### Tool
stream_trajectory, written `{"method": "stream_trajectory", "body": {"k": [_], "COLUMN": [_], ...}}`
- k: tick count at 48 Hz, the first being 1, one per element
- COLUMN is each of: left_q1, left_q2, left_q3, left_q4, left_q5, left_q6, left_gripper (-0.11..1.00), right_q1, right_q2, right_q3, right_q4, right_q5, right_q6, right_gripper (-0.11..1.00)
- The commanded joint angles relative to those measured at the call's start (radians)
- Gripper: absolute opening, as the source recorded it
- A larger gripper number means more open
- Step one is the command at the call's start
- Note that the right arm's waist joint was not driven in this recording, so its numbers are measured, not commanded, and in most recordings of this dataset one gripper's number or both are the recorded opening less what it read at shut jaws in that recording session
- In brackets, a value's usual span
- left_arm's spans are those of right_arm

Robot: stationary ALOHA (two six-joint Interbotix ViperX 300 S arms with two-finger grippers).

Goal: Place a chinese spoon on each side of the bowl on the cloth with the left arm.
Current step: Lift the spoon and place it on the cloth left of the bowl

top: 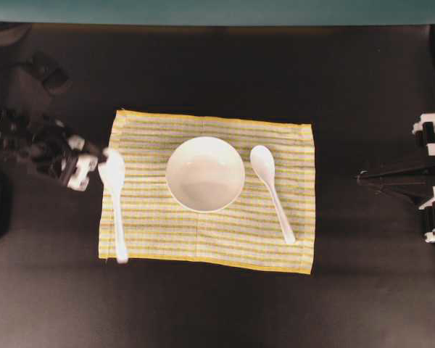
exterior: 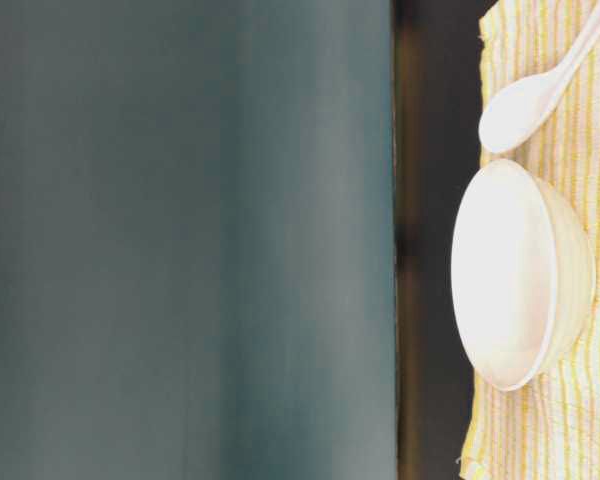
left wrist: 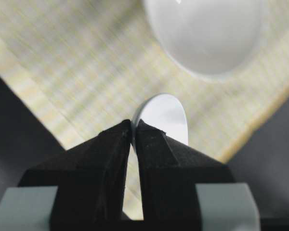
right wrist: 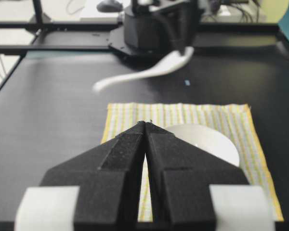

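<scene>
Stretching wide under everything, the black counter (top: 217, 304) meets a teal wall (exterior: 180, 240) at its far edge. On it lies the striped cloth (top: 152, 232), with the white bowl (top: 205, 174) at its middle. One spoon (top: 270, 188) rests on the cloth right of the bowl. The second spoon (top: 116, 206) is lifted over the cloth's left edge, blurred, pinched in the jaws of the left gripper (left wrist: 134, 129). The right gripper (right wrist: 146, 124) hangs well clear, jaws pressed together.

No readable text, labels, brands, numbers or signs on anything shown
</scene>
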Motion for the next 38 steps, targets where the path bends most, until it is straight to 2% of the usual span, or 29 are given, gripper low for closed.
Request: {"method": "stream_trajectory", "body": {"k": [1,8,19,30,38], "left_q1": [0.043,0.06,0.081,0.132,0.138], "left_q2": [0.04,0.149,0.299,0.322,0.327], "left_q3": [-0.038,-0.078,-0.155,-0.166,-0.146], "left_q4": [0.003,0.003,0.003,0.003,0.003], "left_q5": [0.0,0.0,-0.011,-0.011,-0.066], "left_q6": [0.051,0.13,0.201,0.235,0.264], "left_gripper": [0.05,0.05,0.05,0.05,0.05], "right_q1": [0.0,0.0,0.0,0.0,0.0], "right_q2": [0.005,0.005,0.005,0.005,0.005], "right_q3": [-0.005,-0.005,-0.002,0.009,0.011], "right_q4": [0.002,0.002,0.002,0.002,0.002], "right_q5": [-0.014,-0.014,-0.009,-0.009,-0.009], "right_q6": [0.002,0.002,0.003,0.005,0.005], "right_gripper": [0.0,0.0,0.0,0.0,0.0]}}
